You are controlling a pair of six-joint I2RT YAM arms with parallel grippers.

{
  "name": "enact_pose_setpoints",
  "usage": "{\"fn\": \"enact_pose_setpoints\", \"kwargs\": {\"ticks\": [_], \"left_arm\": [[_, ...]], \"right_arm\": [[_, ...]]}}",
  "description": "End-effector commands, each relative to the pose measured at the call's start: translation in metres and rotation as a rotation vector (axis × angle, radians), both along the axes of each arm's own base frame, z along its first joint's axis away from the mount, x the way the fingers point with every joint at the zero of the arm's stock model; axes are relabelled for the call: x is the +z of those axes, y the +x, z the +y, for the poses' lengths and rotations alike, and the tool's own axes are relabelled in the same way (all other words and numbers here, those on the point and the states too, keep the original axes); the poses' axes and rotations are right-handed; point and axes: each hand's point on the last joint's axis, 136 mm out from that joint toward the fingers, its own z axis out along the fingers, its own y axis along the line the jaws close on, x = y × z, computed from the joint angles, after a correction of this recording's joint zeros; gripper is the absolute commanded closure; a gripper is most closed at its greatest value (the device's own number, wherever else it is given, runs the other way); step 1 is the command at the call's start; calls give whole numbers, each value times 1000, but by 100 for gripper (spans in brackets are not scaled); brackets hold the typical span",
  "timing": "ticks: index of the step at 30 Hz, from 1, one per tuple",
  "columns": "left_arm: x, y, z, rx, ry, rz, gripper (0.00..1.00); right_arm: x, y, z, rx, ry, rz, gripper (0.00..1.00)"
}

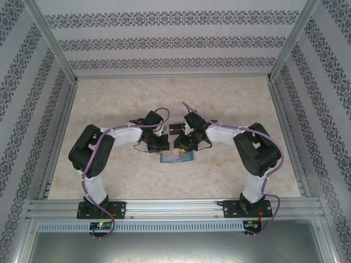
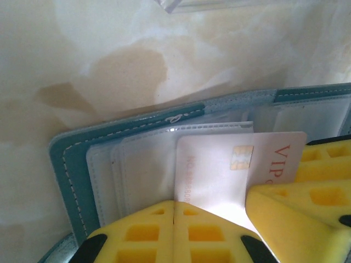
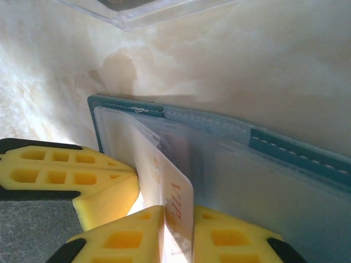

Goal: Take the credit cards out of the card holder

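The card holder lay open on the tabletop, just toward 6 o'clock from centre, with both arms converged over it. The right gripper was closing on one credit card, a pale card with a chip and red lettering. The card stood partly out of its clear sleeve.

The left gripper had its pads pressed together with nothing visible between them, at the card's 7 o'clock. It seemed to bear on the sleeves, but whether it truly pinned the holder could not be confirmed. A clear plastic piece lay at 12 o'clock of the holder, apart from it.

Risks noted:
- The grip sat toward the card's 2 o'clock corner, so sleeve friction could pull the card from the pads or twist it.
- If the left hold was weak, the whole holder would likely drag or lift with the card.
- The two grippers sat nearly touching, so a skewed pull could bring them into collision or bend the card.

Further cards could not be made out.
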Motion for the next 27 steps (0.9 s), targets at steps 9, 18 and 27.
{"fn": "enact_pose_setpoints", "kwargs": {"ticks": [9,18,27], "left_arm": [[-34,-24,21,-16,134,98,100],[-33,-24,21,-14,135,97,100],[-31,-23,21,-13,133,94,100]], "right_arm": [[1,0,-22,15,-114,-40,88],[-2,-2,-50,63,-286,-68,91],[2,0,-60,85,-352,-92,91]]}}
